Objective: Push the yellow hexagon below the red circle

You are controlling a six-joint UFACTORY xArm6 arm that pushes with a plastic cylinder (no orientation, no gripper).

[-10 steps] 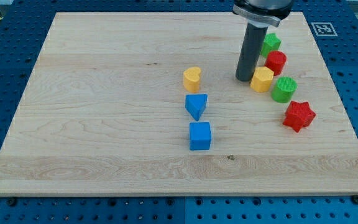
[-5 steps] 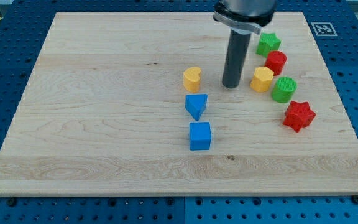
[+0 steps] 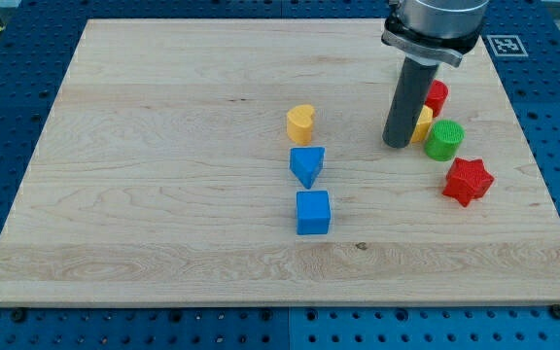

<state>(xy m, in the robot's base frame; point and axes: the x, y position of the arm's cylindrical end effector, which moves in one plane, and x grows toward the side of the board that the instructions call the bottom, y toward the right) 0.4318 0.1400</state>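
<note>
The yellow hexagon (image 3: 423,124) sits at the view's right, mostly hidden behind my rod. The red circle (image 3: 438,96) is just above and to the right of it, partly hidden too. My tip (image 3: 397,144) rests on the board against the hexagon's left side, a little lower than it. The green star that stood above the red circle is hidden behind the arm.
A green circle (image 3: 444,140) lies right of the hexagon, a red star (image 3: 468,181) below it. A yellow heart (image 3: 300,123), a blue triangle (image 3: 306,165) and a blue cube (image 3: 312,212) form a column mid-board (image 3: 163,175).
My tip swung left away from the hexagon, then came back right to its left side. The hexagon has shifted slightly right; the other blocks look unmoved.
</note>
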